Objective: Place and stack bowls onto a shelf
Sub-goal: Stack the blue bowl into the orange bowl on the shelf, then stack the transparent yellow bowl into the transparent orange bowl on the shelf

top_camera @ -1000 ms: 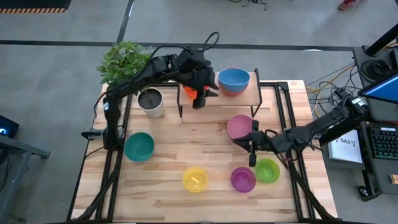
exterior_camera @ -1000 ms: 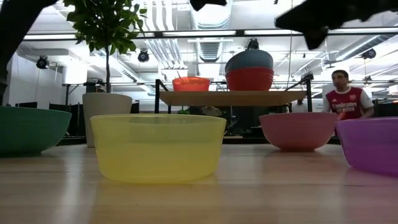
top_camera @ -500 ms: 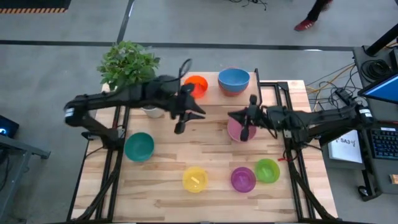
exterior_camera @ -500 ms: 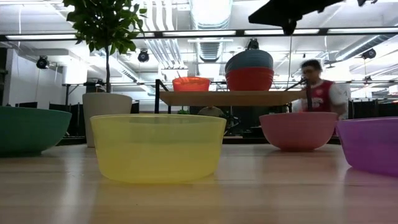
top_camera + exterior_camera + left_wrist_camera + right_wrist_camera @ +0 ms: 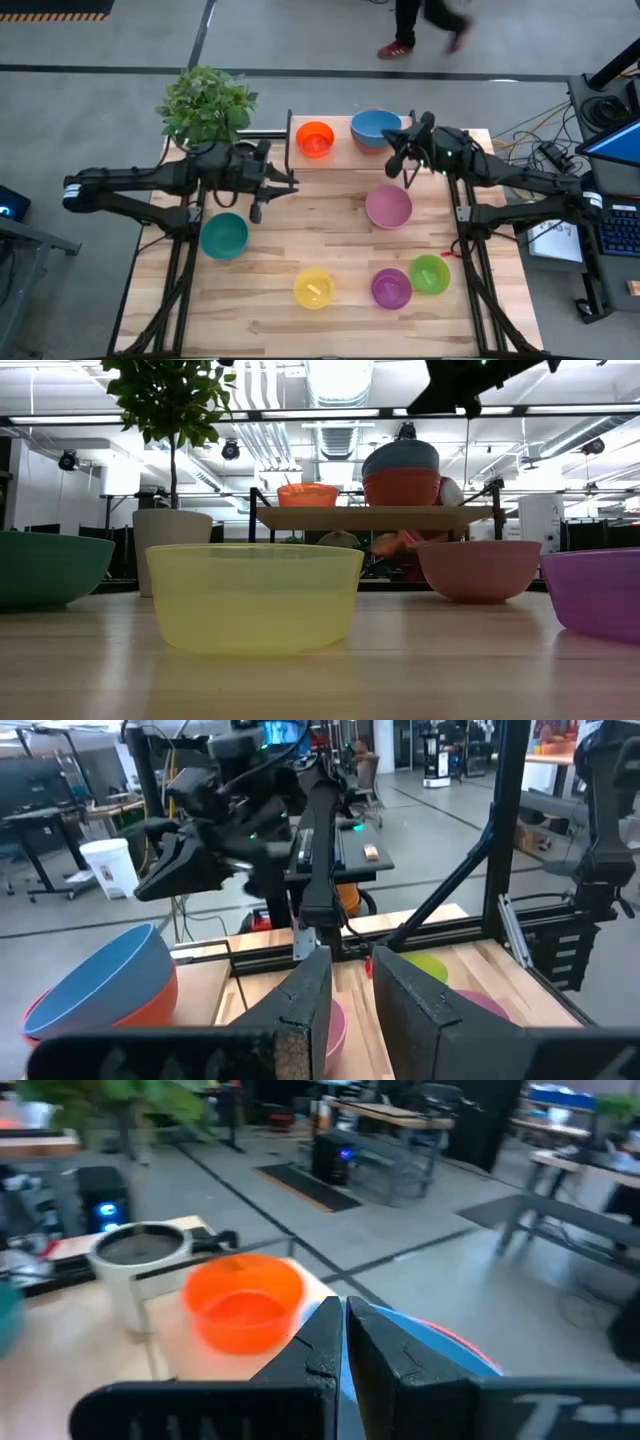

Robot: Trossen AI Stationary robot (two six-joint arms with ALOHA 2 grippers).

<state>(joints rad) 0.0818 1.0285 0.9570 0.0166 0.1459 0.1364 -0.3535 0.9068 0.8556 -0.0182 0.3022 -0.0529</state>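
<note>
My right gripper (image 5: pixel 401 163) is pressed shut and empty just beside the blue bowl (image 5: pixel 376 127) on the shelf (image 5: pixel 340 155), so I might bump that stack off, while my left gripper (image 5: pixel 258 205), slightly apart and empty, hangs near the teal bowl (image 5: pixel 224 236).

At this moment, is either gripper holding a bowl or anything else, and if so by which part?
Nothing is held. The left gripper hangs empty above the table near the teal plastic bowl; the right gripper, shut, hovers empty by the blue plastic bowl.
</note>
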